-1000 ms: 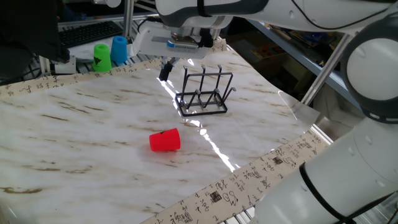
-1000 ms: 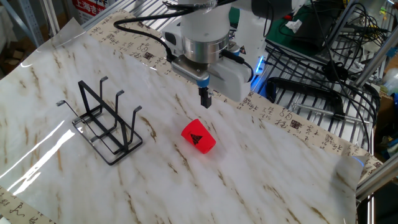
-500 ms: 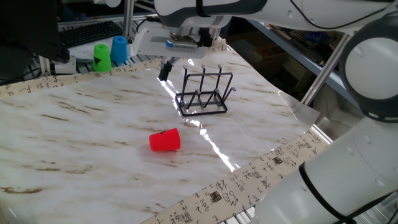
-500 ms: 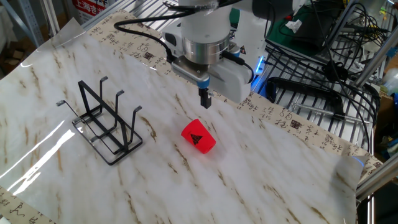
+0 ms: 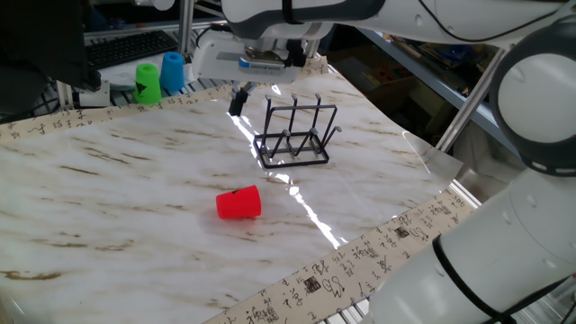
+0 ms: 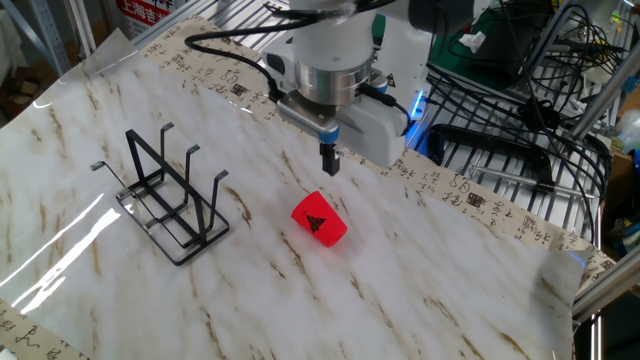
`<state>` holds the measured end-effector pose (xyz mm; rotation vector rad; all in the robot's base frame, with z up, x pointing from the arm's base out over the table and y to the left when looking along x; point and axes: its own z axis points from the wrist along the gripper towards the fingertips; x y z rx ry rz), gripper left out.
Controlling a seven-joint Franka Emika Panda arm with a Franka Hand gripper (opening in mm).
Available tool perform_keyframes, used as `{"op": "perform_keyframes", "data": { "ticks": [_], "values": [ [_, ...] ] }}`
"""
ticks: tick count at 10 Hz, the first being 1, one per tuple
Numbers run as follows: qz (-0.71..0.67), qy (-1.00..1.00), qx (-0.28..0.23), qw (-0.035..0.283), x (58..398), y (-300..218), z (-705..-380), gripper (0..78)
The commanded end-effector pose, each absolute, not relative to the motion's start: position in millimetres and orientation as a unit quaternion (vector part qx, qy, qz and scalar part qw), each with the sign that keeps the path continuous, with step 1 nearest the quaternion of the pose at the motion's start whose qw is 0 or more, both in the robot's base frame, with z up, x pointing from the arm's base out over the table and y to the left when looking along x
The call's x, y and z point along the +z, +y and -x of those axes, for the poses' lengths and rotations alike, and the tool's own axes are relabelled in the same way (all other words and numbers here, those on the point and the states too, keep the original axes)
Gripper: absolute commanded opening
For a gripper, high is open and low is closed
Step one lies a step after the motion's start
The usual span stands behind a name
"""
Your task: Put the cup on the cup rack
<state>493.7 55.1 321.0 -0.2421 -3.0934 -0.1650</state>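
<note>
The red cup [image 5: 238, 203] [image 6: 319, 220] lies on its side on the marbled worktop [image 5: 135, 189], toward the near edge in the view with the green and blue cups. The pincer [image 5: 238, 103] [image 6: 328, 160] hangs above the worktop farther back, well apart from the cup, its fingers pressed together and holding nothing. The black wire cup rack [image 5: 295, 135] [image 6: 170, 200] stands upright to the right of the pincer, apart from the cup.
</note>
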Motion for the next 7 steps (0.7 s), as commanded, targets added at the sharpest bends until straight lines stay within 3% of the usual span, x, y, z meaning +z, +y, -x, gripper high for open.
{"op": "perform_keyframes", "data": {
  "ticks": [1,7],
  "values": [
    [0.076,-0.995,-0.061,0.016,323.6,58.2,-498.3,0.0],
    [0.101,-0.993,-0.058,0.018,336.8,81.3,-510.4,0.0]
  ]
}}
